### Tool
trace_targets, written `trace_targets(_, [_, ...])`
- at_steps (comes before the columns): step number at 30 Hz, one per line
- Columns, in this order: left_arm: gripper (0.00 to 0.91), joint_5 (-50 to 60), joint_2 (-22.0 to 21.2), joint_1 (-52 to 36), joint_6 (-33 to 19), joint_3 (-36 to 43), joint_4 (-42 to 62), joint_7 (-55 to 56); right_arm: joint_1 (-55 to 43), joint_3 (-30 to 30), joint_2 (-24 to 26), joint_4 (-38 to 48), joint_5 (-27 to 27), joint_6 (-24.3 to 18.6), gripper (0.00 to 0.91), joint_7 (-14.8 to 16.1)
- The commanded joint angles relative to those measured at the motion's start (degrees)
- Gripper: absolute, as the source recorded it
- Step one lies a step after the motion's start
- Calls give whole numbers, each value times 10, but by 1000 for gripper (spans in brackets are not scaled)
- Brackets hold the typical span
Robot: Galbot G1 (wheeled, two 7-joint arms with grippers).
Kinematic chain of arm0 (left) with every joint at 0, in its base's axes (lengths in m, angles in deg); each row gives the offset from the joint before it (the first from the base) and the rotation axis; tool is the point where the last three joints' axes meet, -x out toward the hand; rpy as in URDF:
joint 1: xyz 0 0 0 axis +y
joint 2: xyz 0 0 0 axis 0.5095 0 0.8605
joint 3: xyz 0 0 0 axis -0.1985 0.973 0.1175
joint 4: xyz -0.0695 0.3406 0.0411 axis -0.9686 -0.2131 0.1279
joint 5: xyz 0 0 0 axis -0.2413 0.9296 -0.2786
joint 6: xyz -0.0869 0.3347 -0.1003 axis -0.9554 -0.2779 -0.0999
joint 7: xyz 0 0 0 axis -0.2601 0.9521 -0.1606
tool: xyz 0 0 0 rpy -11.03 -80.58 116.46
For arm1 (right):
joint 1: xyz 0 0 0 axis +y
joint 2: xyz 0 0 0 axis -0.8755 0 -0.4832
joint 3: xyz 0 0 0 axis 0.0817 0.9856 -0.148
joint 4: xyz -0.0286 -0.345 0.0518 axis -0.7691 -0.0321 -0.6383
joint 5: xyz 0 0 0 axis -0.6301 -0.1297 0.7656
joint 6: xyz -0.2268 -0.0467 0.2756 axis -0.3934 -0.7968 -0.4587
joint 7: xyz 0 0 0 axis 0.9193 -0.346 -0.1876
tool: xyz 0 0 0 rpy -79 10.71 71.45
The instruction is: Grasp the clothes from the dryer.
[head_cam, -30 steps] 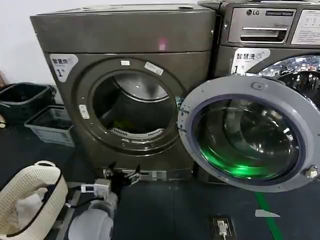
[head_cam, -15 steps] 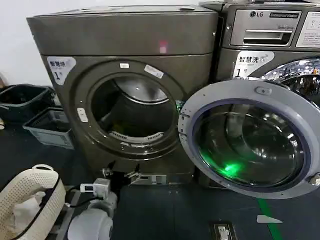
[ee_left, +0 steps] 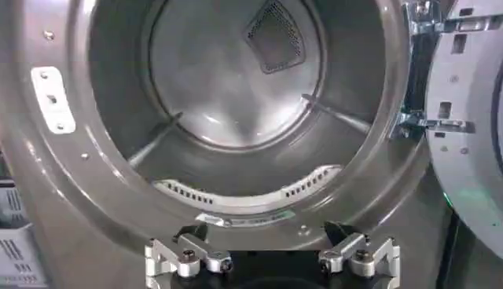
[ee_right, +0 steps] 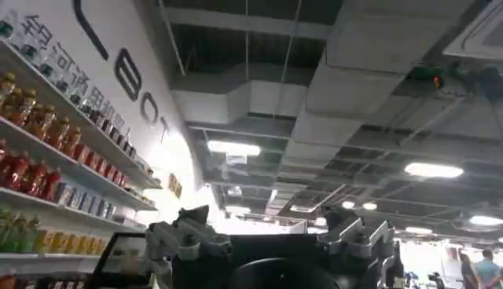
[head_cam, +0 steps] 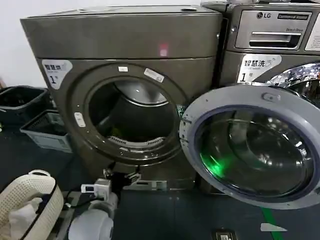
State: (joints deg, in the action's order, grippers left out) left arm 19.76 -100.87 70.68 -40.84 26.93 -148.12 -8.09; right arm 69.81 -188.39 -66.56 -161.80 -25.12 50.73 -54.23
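Head view: dryer with its door swung wide to the right, left gripper low at the base below the porthole, fingers spread wide and empty; a faint yellow-green patch, probably the clothes, sits on the drum floor, above and behind the gripper. Left wrist view looks into the drum, clothes not discernible. Right gripper points at a ceiling and shelves, spread wide; baskets left of dryer, white hamper near left arm
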Motion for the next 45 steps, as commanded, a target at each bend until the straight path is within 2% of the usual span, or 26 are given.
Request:
trace_targets(1, [907,1,0,1,28,0,-1,0,1,-1,-1,0,0,0,907,-1])
trace_targets(45, [907,3,3,1,28,3,-2,5,-2,3,0,1,0,1,907,-2])
